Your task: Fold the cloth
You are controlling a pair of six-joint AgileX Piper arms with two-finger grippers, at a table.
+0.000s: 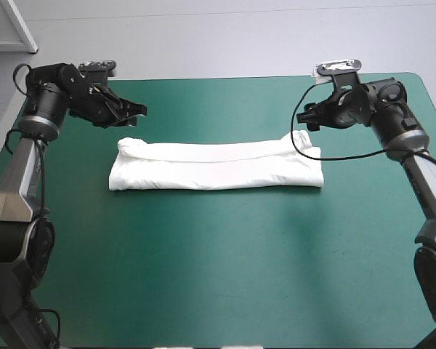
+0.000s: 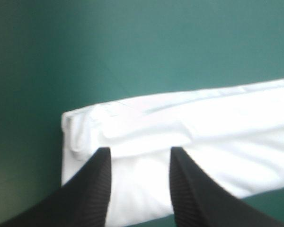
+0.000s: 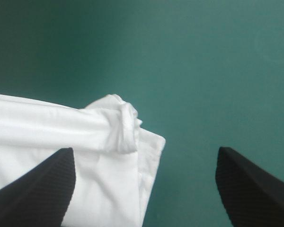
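Left gripper [image 1: 136, 110] is hovering with its black fingers slightly parted, gripping nothing. Beneath and just ahead of it, one end of the white short-sleeved T-shirt [image 1: 214, 167] is lying, folded into a long band on the teal-green table cover [image 1: 218, 276]. Right gripper [image 1: 310, 120] is hanging wide open and empty over the band's other end.
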